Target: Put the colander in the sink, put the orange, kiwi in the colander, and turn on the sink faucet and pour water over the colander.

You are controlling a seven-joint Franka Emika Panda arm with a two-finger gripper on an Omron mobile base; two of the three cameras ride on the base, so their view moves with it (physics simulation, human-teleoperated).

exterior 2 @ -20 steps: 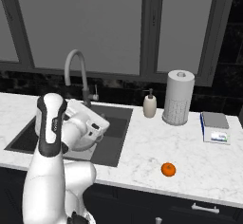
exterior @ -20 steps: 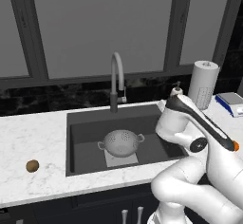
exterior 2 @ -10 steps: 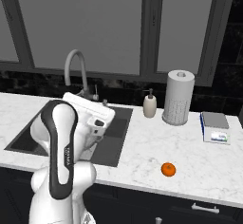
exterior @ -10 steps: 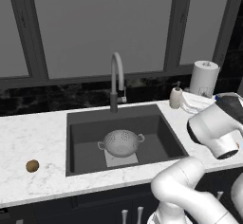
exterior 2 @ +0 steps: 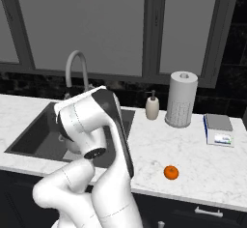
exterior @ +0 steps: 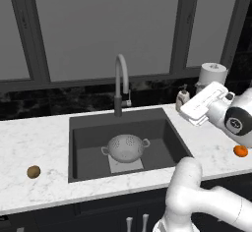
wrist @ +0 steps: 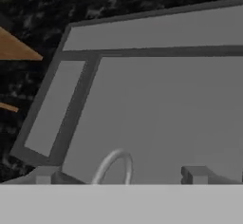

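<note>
The silver colander stands upright in the dark sink, on the lighter square at its bottom. On the white counter left of the sink lies the brown kiwi. The orange rests near the counter's front edge, right of the sink. Behind the basin rises the grey faucet, and its arch shows low in the hand view. My gripper hangs above the counter right of the sink. It is open and empty and faces the window.
A white soap dispenser and a paper towel roll stand at the back right. A small kitchen scale stands at the far right. Dark-framed windows run behind the counter. My own arm hides part of the sink in the right base view.
The arm has swung from over the sink's right side to above the counter on the right, with the hand lifted and turned toward the window. The colander and both fruits have stayed put.
</note>
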